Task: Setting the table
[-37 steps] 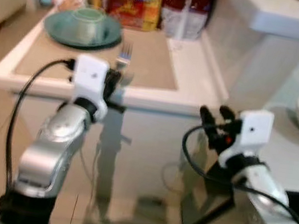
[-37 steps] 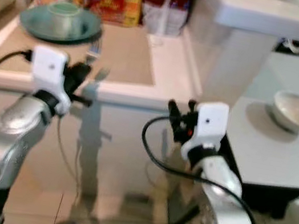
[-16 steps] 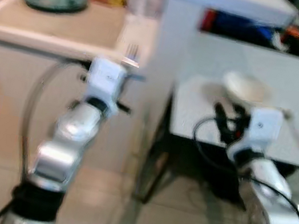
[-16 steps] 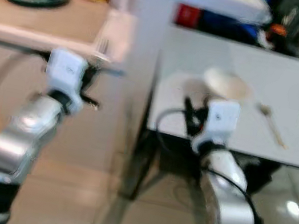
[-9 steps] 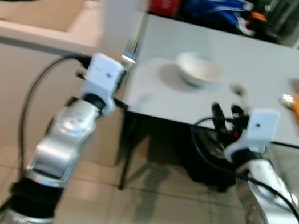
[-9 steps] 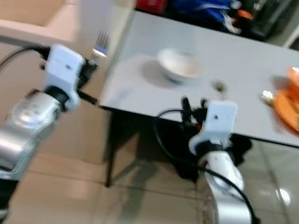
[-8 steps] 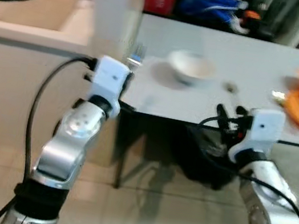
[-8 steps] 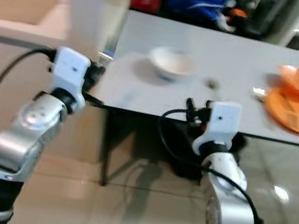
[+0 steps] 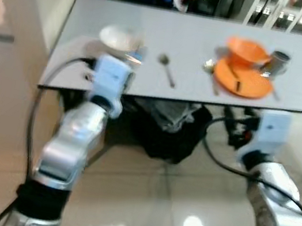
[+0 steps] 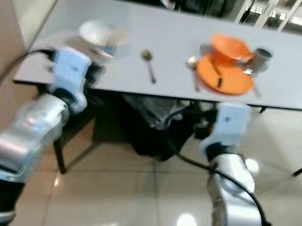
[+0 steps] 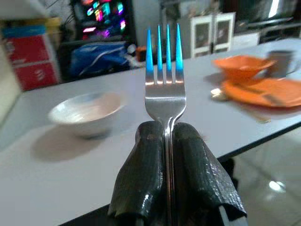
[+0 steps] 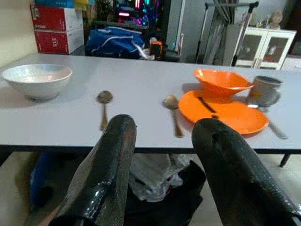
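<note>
Left wrist view: left gripper (image 11: 168, 141) is clamped on a fork (image 11: 165, 80), pinched at the neck just below the tines, which are held upright. Handle is hidden between and behind the fingers (image 11: 146, 174). From the head views the left gripper is seen at the table's near edge, just in front of the white bowl (image 9: 119, 38).

Right gripper (image 12: 164, 141): fingers held apart, nothing between them, pointing level over the table from in front of its near edge, roughly in line with the orange plate (image 9: 242, 80).

Laid out on the table, from the robot's left to its right: white bowl, a spoon (image 9: 167, 69), a second spoon (image 12: 172, 113) just beside the orange plate, an orange bowl (image 9: 247, 49) at the plate's far edge, a grey cup (image 9: 278, 60) next to it. A dark utensil is seen lying on the plate; its type cannot be told.

Handling, judged: fork is light, stiff, smooth metal, so it is likely to slip or rotate in a two-finger pinch. Grip at the neck looks centred. It should be laid flat before release rather than dropped, since a bounce could send it against the bowl, which looks ceramic and chippable. Free spot is seen between bowl and first spoon.
</note>
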Tool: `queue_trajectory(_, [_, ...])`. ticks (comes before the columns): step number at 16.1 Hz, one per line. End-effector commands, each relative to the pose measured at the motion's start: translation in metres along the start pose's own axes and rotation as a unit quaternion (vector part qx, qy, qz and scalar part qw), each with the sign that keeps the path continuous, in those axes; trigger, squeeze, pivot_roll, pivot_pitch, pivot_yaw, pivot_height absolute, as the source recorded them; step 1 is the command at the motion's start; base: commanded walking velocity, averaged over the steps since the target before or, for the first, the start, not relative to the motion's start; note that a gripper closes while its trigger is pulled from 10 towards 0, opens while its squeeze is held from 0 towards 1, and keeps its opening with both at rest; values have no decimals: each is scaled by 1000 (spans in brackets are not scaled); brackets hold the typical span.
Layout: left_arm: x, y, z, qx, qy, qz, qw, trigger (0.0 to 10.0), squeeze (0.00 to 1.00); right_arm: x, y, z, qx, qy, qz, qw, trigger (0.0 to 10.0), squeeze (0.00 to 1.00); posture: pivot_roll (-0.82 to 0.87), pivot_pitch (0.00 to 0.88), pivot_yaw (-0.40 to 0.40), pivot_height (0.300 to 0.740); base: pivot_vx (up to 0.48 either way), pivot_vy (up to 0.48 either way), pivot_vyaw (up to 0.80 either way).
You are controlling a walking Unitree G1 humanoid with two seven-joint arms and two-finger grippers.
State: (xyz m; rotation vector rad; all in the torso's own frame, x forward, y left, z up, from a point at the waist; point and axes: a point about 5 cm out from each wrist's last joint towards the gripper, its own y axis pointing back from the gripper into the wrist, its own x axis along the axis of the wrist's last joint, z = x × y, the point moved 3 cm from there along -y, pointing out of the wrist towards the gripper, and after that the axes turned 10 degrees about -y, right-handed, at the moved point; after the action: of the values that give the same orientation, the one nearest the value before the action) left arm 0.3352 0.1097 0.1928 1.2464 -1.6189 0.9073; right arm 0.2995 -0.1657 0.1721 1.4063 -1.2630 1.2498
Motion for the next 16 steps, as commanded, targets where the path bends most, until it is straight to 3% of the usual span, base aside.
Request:
queue_trajectory(1, [1,1,-11,20,-11,1,1000,10000,0,3,-1,-6,13,-1,3,1000,10000,0,-21,0,-43,740,0,-480,0])
queue_trajectory(10, [3,0,-12,25,-9,2,1000,10000,0,1,1,0,3,-1,-1,1000,10000,0,-19,0,-33,740,0,-480,0])
queue_trajectory(16, [13,-1,-11,1,29,36,999,10000,0,1,2,2,-6,-34,0,999,10000,0,-21,0,-30,740,52,0,0])
